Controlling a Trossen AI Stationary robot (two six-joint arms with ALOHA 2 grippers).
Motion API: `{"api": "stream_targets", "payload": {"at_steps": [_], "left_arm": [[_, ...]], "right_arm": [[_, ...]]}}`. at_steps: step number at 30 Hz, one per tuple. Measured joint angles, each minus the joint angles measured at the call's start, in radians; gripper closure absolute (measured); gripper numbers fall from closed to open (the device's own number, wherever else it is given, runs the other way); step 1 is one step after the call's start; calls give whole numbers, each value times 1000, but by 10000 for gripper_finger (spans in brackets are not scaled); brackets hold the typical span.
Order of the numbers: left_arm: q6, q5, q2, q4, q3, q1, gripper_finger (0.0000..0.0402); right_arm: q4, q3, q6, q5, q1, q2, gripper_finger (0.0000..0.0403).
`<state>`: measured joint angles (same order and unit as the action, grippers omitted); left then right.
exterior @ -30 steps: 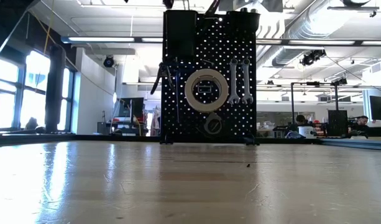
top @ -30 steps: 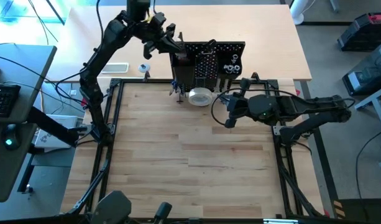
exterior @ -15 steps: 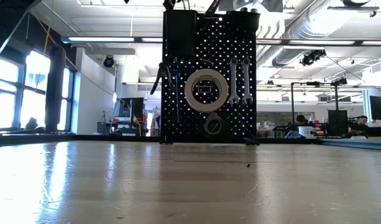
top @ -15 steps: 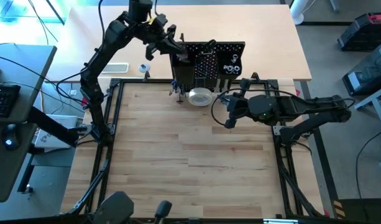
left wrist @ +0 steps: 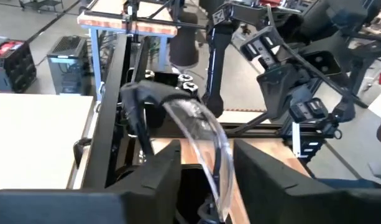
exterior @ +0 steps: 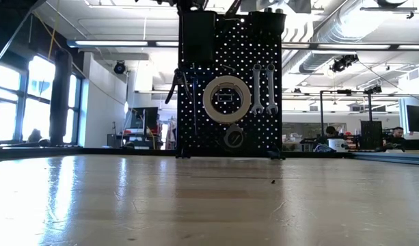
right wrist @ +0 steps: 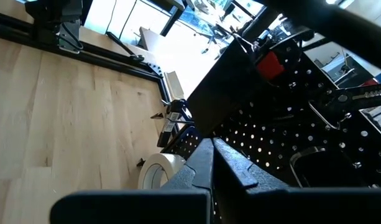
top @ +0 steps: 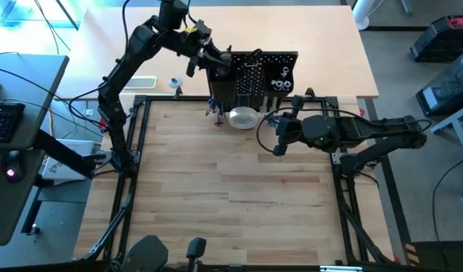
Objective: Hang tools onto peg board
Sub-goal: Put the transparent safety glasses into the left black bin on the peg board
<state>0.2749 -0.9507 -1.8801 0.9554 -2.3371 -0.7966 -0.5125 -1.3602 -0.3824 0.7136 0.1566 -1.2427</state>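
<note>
Left claw is up high at the top left corner of the peg board, poised right over the tall black bin that hangs there. From its own wrist camera you can see the two fingers standing apart, and between them a clear curved piece, safety glasses by the look of it, running lengthwise down into the bin below. Whether the fingers are touching it, I can't tell; they look parted to either side of it, so I'd call this a release straight down into the bin.

That's the relation to watch: the glasses sit directly beneath the left claw, long axis running away from the wrist along the board's top edge, so the way out is straight up, no sideways drag.

The board stands upright at the far edge of the tabletop. On its face hang the tape roll in the middle, two wrenches just right of it, and pliers to the left under the bin.

Right claw waits up high near the board's right side, fingers pressed together, holding nothing. It's close to the board, but the left arm is the one on the job here.
</note>
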Motion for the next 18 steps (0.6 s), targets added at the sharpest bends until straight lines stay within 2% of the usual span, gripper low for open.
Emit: {"api": "stream_targets", "payload": {"at_steps": [8,18], "left_arm": [[4,55,6,2,0,1,217],[78,149,65,55,-1,1,206]], "right_arm": [[-4,0,1,-11,0,0,403],[-23,0,10,-11,0,0,403]]}}
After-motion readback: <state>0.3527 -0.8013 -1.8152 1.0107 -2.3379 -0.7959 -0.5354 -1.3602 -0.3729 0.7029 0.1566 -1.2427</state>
